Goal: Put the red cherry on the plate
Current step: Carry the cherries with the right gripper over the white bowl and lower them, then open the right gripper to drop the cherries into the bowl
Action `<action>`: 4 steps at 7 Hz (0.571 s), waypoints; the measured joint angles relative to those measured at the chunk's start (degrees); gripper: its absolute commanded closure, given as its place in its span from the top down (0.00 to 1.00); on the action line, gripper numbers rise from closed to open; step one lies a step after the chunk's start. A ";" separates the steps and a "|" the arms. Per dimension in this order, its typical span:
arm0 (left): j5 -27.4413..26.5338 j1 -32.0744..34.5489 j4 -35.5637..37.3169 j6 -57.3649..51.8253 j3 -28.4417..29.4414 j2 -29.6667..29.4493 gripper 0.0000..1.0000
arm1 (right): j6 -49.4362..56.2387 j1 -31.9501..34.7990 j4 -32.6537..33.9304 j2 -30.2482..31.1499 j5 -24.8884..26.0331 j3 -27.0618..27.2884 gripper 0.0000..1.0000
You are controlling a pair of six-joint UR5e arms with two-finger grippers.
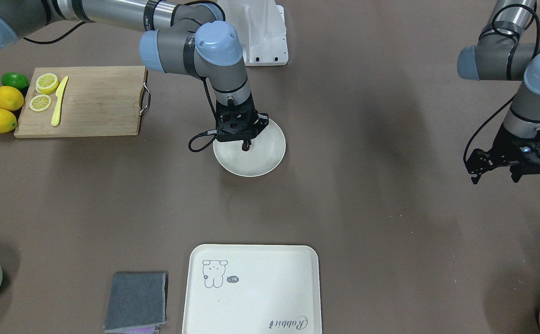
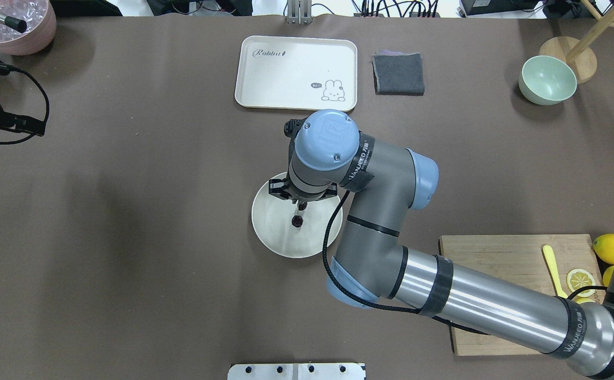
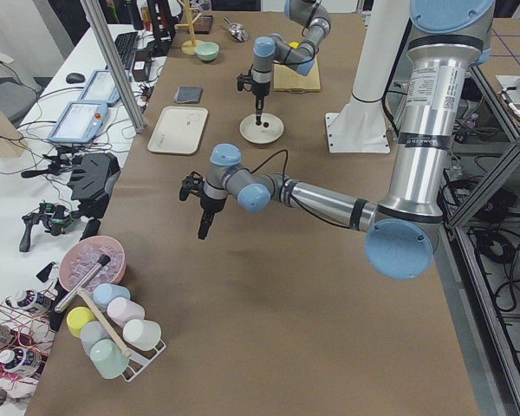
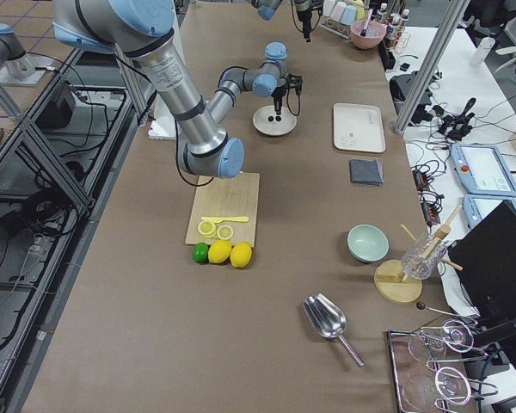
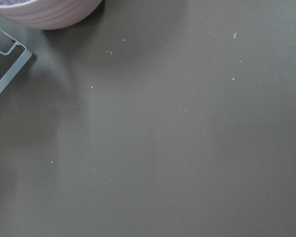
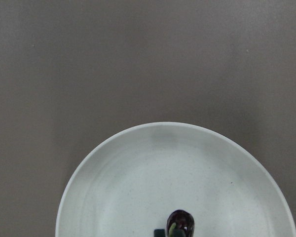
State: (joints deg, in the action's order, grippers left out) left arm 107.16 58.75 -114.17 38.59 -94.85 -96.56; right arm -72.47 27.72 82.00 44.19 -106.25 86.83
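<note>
The plate (image 1: 270,155) is a round cream-white dish in the middle of the table, also seen from above (image 2: 270,232) and in the right wrist view (image 6: 138,182). My right gripper (image 1: 244,140) points straight down over it, shut on the stem of the red cherry (image 1: 246,147). The dark fruit hangs at the fingertips just over the plate's inner surface (image 2: 297,221), (image 6: 180,223). I cannot tell whether it touches the dish. My left gripper (image 1: 495,178) hovers open and empty over bare table, far from the plate.
A wooden cutting board (image 1: 93,99) carries lemon slices (image 1: 46,83) and a yellow knife (image 1: 59,101), with lemons (image 1: 8,98) and a lime (image 1: 15,80) beside it. A cream tray (image 1: 251,290), grey cloth (image 1: 136,300), green bowl (image 2: 547,80) and pink bowl (image 2: 14,24) stand around the edges.
</note>
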 measured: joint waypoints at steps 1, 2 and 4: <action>0.04 0.04 0.00 0.00 0.01 0.01 0.98 | -1.06 -0.45 -0.37 -1.49 0.89 -1.66 1.00; 0.06 0.05 0.00 0.00 0.01 0.00 0.98 | -2.31 -0.60 -0.54 -1.98 1.23 -1.63 1.00; 0.96 0.68 -0.02 -0.04 0.00 0.11 0.98 | -2.19 1.94 2.71 1.06 -1.79 4.66 1.00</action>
State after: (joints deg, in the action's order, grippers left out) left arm 108.12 59.42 -114.19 38.54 -94.85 -96.45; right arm -74.67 29.66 84.71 45.25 -108.04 91.49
